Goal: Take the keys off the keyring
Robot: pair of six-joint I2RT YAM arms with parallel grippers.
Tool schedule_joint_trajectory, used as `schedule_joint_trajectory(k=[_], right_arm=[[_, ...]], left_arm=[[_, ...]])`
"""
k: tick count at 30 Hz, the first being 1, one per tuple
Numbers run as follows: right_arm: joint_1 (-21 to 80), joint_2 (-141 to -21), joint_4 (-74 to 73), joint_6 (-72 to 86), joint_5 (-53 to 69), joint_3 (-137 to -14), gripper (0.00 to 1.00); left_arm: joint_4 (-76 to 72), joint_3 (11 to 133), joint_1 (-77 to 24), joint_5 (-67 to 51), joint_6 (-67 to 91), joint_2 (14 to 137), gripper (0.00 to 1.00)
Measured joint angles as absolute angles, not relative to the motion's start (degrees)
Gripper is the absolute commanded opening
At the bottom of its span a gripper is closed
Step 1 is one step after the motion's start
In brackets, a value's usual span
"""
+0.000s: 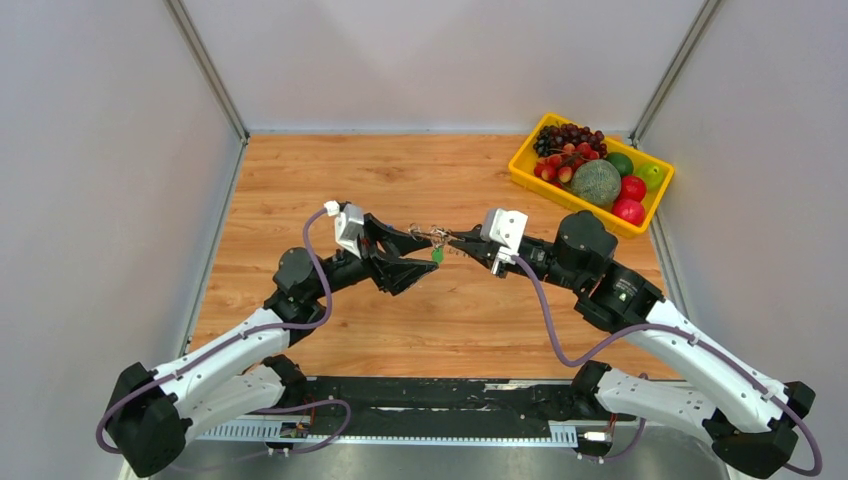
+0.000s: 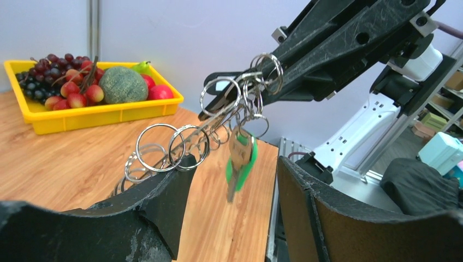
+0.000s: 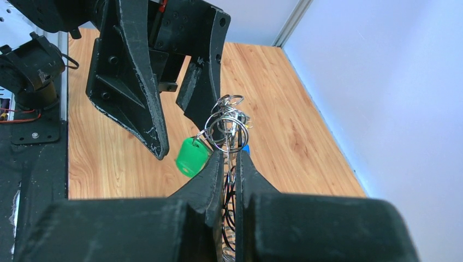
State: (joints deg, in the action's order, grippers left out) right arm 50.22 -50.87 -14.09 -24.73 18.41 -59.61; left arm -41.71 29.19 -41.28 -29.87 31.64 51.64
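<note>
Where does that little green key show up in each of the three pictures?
Top external: green key dead centre, just below the loops.
Left wrist: green key hanging mid-picture, under the loops.
Right wrist: green key left of centre, beside the loops.
Shared landmark: the keyring of silver loops it hangs from.

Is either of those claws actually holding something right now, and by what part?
The right gripper pinches the bunch of wire rings between its fingertips, mid-air; a green key dangles from it. The left gripper is open, holding nothing.
</note>
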Motion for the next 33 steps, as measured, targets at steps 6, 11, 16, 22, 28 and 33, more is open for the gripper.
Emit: schedule_joint_trajectory(k=[6,11,16,22,28,33], right_arm=[[50.22,-50.92,-12.38,-24.82,18.63,-59.64,0.00],[50.35,-50.92,-12.10,-24.86,18.70,-59.64,0.00],[50.50,-51.03,-12.10,-24.82,18.76,-59.64,0.00],[50.50,-51.83,-12.08,-24.71,18.79,-59.64,0.00],[50.50,-52.10,-12.08,-24.53,18.72,-59.64,0.00],[50.50,-52.23,-12.05,-24.29,18.24,-59.66,0.00]], left_arm=[[-41.80,31.97,-41.36,-30.13,31.57,53.63,0.61],[-41.95,32.73,-42.50,-30.35,31.53,55.42,0.51],[-42.22,32.73,-42.74,-29.98,31.53,55.46,0.57],[-42.24,32.77,-43.00,-29.41,31.55,55.66,0.36],[-42.22,33.08,-43.22,-29.41,31.40,56.38,0.39],[-42.22,33.08,-43.48,-29.39,31.40,56.38,0.38]])
